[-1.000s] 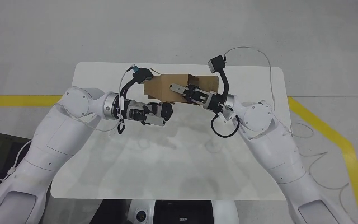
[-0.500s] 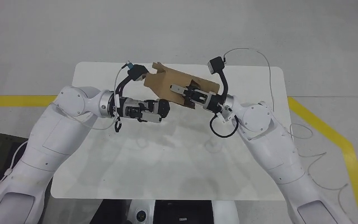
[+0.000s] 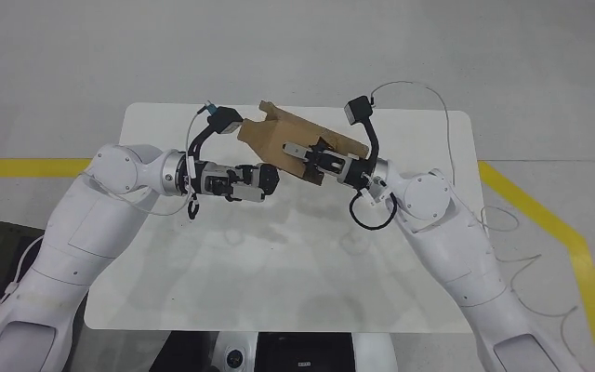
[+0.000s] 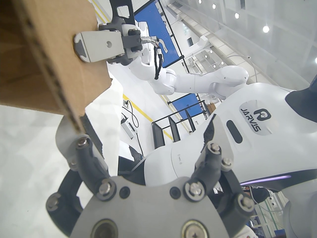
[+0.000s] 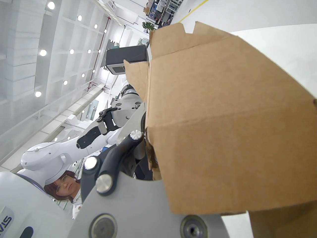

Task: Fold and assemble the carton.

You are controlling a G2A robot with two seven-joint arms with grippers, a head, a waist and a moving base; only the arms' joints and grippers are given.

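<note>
Top view | carton [image 3: 279, 133] clamped in right gripper [image 3: 290, 149] | left gripper [image 3: 270, 179] wide, just beside carton's edge

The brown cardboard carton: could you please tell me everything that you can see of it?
The brown corrugated cardboard carton is partly formed, an open tube with creased panels and notched flaps loose at one end. It is held tilted over the white table. The right gripper clamps one wall, jaws shut; the left gripper, jaws open, sits at an open edge.

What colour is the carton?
The carton is plain brown cardboard. The right wrist view shows it best.
</note>
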